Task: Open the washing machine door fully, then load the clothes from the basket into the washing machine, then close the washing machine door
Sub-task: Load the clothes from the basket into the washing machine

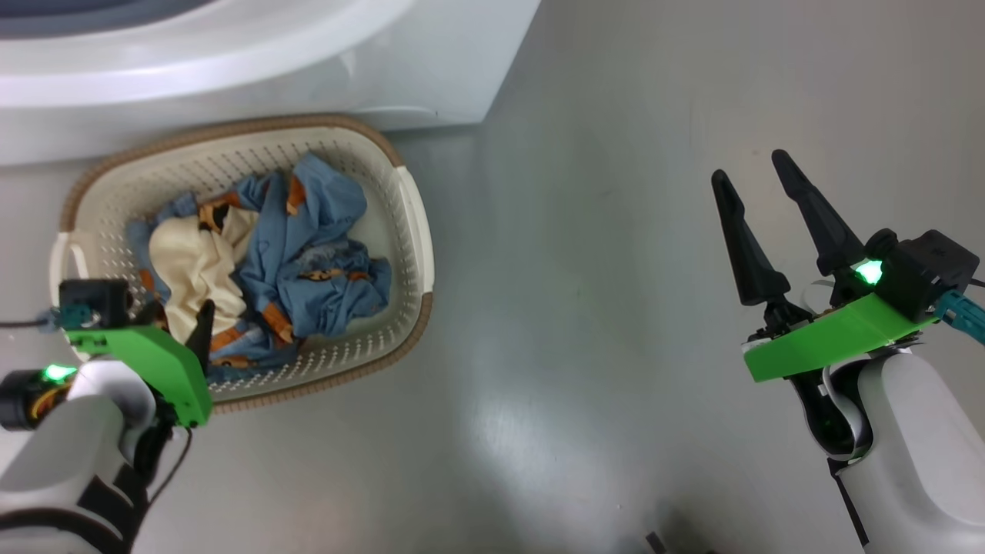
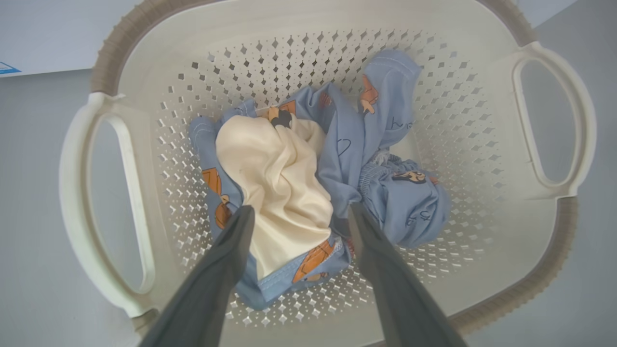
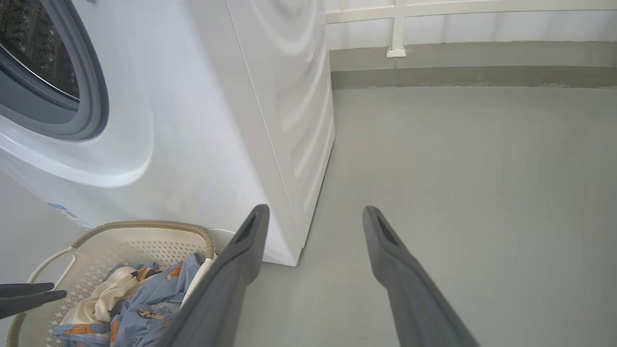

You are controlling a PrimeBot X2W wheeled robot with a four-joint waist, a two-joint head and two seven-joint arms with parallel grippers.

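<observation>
The basket stands on the floor against the front of the washing machine. In it lie the clothes: crumpled light blue garments with orange prints and a cream cloth. My left gripper hangs open just above the pile, its fingers either side of the cream cloth's near end, holding nothing. My right gripper is open and empty over bare floor, well to the right of the basket. In the right wrist view the steel drum and grey gasket stand uncovered. The washing machine door is out of view.
Grey floor spreads to the right of the machine and the basket. A low wall with a white rail closes the far side. A small blue label sits low on the washer's front, just above the basket rim.
</observation>
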